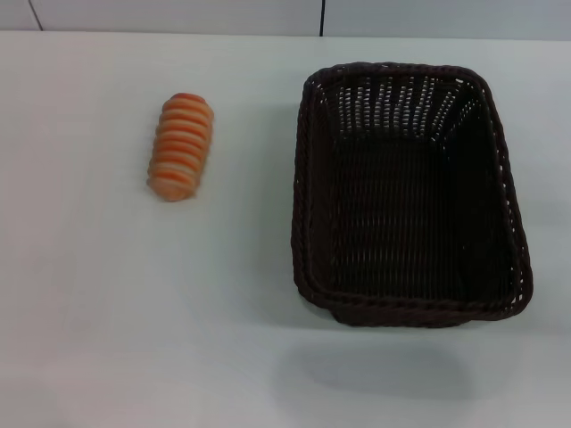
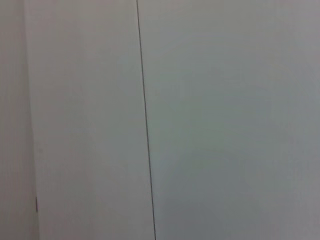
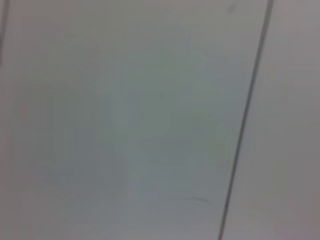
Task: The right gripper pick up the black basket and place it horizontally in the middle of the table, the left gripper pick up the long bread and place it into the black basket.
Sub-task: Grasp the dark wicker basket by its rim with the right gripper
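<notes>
- On the robot's right half of the desk (image 1: 107, 339) sits the black basket (image 1: 406, 192), upright, long axis running away from the robot, nothing inside it.
- To the left of the basket, well apart from it, lies the long bread (image 1: 180, 146), ribbed orange top up, roughly parallel to the basket's long sides.
- Nothing has started by the look of it: the basket is off-centre and not yet turned crosswise, the loaf untouched.
- Risks from here, as I judge it: the sloping braided rim gives a narrow hold, so a one-sided grip could let the big basket tip or swing while it is turned.
- A basket swung wide to the left could knock the loaf away.
- The rounded loaf may roll out of a shallow pinch.
- Neither the right claw nor the left claw is anywhere in view; both wrist cameras show only plain pale surface with a thin dark seam, so whether either is spread or pressed together cannot be told, and neither is seen touching anything.
</notes>
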Tool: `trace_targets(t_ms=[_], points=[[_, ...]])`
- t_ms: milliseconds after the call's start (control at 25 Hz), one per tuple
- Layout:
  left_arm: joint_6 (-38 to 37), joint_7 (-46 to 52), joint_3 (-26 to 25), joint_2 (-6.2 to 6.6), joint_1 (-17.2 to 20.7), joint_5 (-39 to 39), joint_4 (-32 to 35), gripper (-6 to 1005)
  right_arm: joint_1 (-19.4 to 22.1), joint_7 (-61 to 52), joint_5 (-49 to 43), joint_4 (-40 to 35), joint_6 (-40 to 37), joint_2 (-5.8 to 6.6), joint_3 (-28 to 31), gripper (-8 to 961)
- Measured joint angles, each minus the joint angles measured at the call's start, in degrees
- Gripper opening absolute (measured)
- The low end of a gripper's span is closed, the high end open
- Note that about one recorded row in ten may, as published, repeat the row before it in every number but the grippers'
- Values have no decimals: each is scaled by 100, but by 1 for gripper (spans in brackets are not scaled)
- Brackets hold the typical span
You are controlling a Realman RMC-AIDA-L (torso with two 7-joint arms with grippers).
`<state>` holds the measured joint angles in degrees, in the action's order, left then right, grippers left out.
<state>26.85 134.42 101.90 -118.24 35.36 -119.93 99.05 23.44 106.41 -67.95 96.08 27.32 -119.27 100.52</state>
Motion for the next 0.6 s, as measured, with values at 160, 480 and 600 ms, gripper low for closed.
trace_targets(t_ms=[160,480,600], points=[[-7,-1,-3,0,23,10,15,847,110,-1414,-1278,650,-75,-9,191,747],[-13,-4,-9,3,48,1,26,847,-869,-5711,-5744,1827,1421,1,1155,746],[-14,-4,-17,3,94,1,35,846,-1242,-6316,-6480,1998,1913,7,1230,746]])
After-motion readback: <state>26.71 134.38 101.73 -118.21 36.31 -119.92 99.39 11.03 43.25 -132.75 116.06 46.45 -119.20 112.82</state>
